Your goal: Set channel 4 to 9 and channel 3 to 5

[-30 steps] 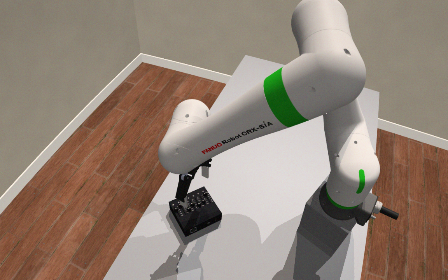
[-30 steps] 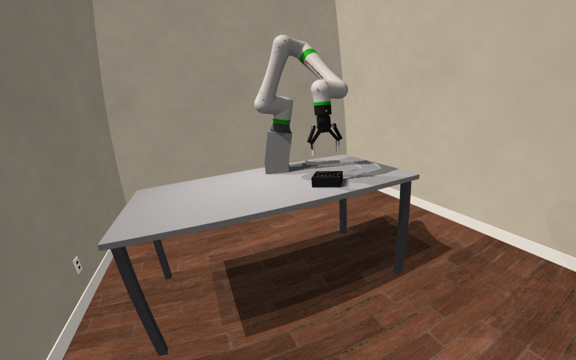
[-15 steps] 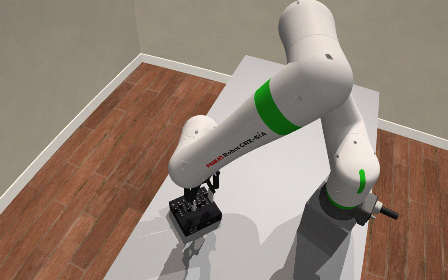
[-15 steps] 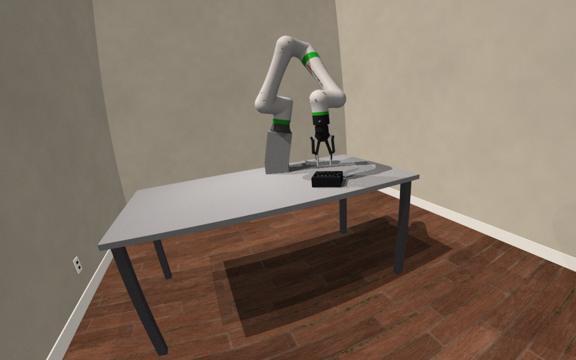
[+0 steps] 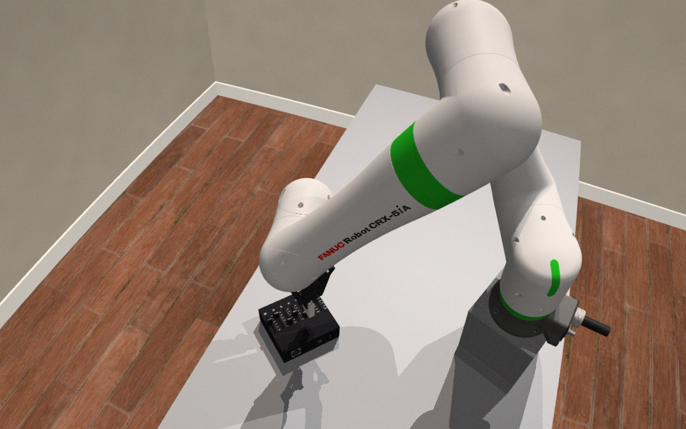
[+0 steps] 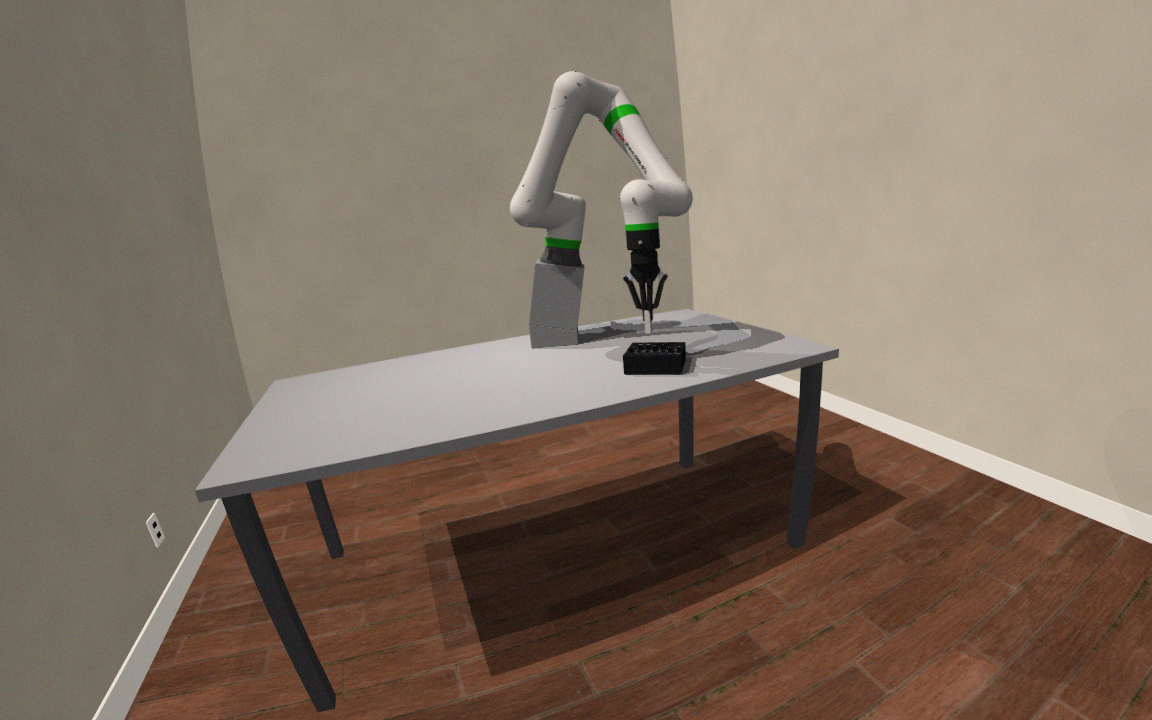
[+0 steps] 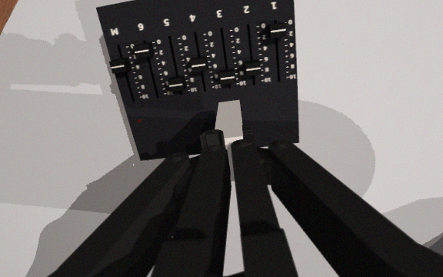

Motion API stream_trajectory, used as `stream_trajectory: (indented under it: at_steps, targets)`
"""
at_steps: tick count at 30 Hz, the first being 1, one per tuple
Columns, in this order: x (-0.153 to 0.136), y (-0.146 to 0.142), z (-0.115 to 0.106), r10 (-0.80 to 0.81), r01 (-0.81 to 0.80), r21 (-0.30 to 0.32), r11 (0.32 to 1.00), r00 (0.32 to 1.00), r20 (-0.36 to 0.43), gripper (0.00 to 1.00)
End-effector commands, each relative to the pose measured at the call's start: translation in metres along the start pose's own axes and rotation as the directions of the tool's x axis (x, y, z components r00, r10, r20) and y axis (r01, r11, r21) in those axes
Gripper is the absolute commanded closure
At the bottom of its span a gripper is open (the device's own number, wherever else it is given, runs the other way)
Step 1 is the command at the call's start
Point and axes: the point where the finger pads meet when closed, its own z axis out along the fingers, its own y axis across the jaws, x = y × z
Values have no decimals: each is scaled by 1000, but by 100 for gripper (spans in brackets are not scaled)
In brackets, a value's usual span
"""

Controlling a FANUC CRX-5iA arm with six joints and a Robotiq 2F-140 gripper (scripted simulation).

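In the wrist view the lighting desk [image 7: 206, 104] sits at 12 o'clock, flat on the grey table [image 7: 379, 77], labels upside down, so left to right it reads M, 6, 5, 4, 3, 2, 1. The M fader [image 7: 118, 67] is near 4, channel 6 [image 7: 141, 51] near 1, channel 5 [image 7: 175, 85] almost at 10. The channel 4 fader [image 7: 198, 65] looks around 5 and the channel 3 fader [image 7: 227, 78] around 9, though the marks are tiny. Channel 2 [image 7: 253, 69] sits near 8 and channel 1 [image 7: 278, 29] near 1. The gripper [image 7: 229, 111] has its fingers pinched right together with nothing between them, tips hanging just over the desk's plain panel at 6 o'clock from the channel 3 slot.
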Motion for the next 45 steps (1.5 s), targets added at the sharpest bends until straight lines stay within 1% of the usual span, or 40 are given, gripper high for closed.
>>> stream_trajectory:
  at_steps: [1,23,45]
  targets:
    - [0,0,0,0,0,0,1000,1000,0,100]
    - [0,0,1,0,0,0,1000,1000,0,100]
    - [0,0,13,0,0,0,1000,1000,0,100]
